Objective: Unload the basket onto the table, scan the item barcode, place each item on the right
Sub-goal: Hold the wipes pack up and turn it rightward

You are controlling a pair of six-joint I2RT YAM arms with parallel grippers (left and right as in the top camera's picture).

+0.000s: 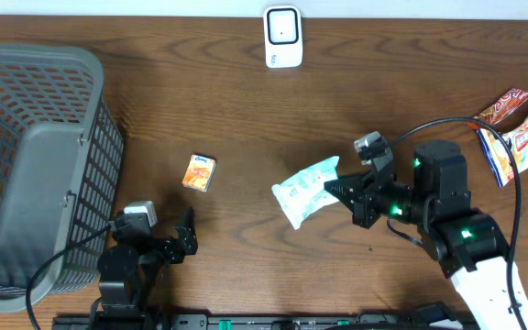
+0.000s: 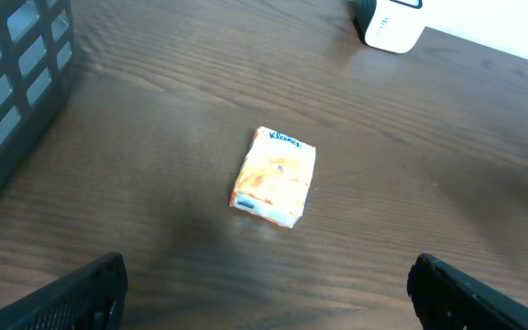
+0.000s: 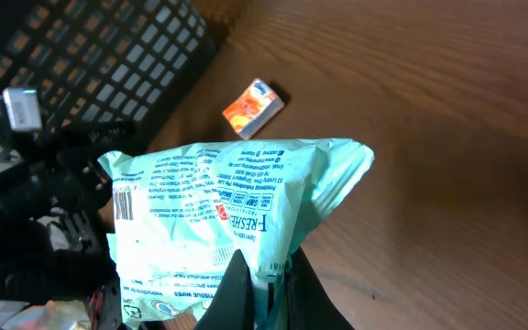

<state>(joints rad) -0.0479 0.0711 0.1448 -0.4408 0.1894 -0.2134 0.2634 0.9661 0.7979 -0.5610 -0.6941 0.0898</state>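
Observation:
My right gripper [image 1: 337, 189] is shut on one edge of a mint-green wipes packet [image 1: 304, 191], held above the table right of centre. In the right wrist view the packet [image 3: 218, 211] fills the middle, pinched between my fingers [image 3: 269, 275], and its barcode [image 3: 123, 202] shows on the left side. The white scanner [image 1: 282, 37] stands at the table's far edge, well beyond the packet. My left gripper [image 1: 187, 236] is open near the front edge with nothing between its fingers [image 2: 269, 282]. A small orange tissue pack [image 2: 274, 176] lies ahead of it.
A large grey mesh basket [image 1: 35, 156] takes up the left side of the table. The orange tissue pack [image 1: 199, 172] lies between the basket and the held packet. Two snack packets [image 1: 521, 128] lie at the far right edge.

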